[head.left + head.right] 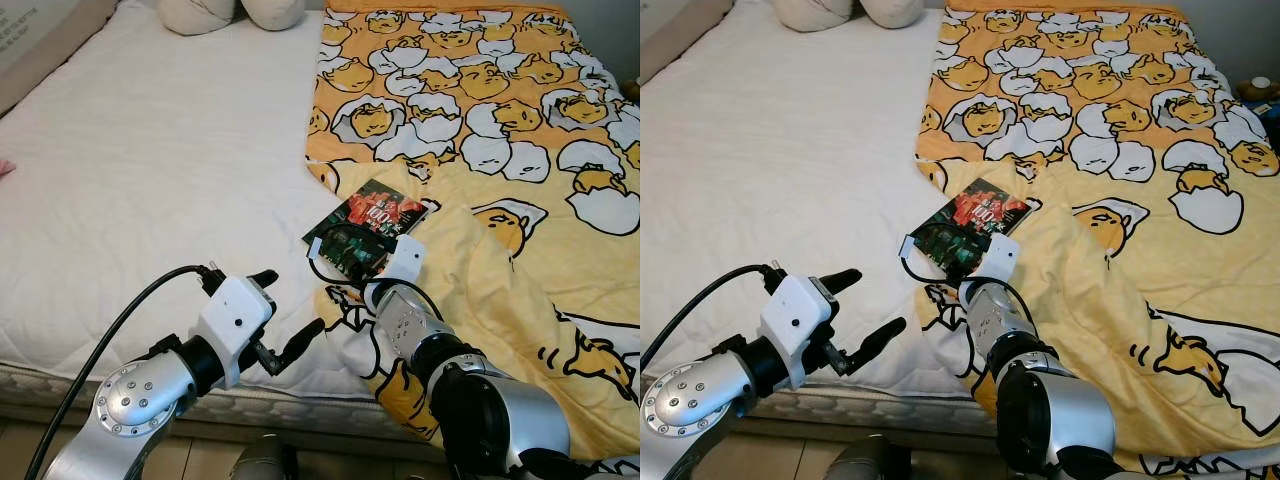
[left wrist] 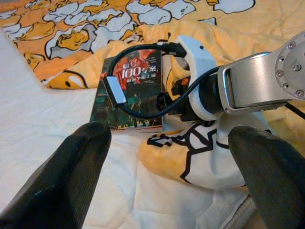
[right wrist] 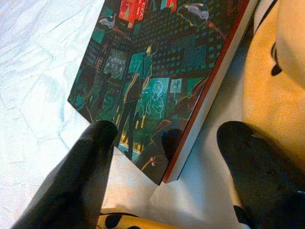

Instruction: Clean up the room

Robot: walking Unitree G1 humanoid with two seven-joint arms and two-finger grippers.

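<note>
Book [image 1: 366,228] is lying just ahead of the right gripper [image 3: 162,157], corner first. Its fingers are spreading wide astride that corner; the left gripper [image 1: 290,320] is hovering open, farther off.

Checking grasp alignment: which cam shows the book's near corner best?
Right wrist view: the book is seen close up, its near corner between the open right gripper fingers. Left wrist view shows the whole cover; eye views show it small, partly behind the right arm.

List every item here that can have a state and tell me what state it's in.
Book: closed, lying partly on the sheet, cover up, across the blanket's edge.
Blanket: spread over the bed's right side, rumpled near the book.
Sheet: smooth, bare.
Pillows: at the head of the bed.
Right gripper: open, fingers either side of the book's near corner.
Left gripper: open, hovering over the sheet.
</note>
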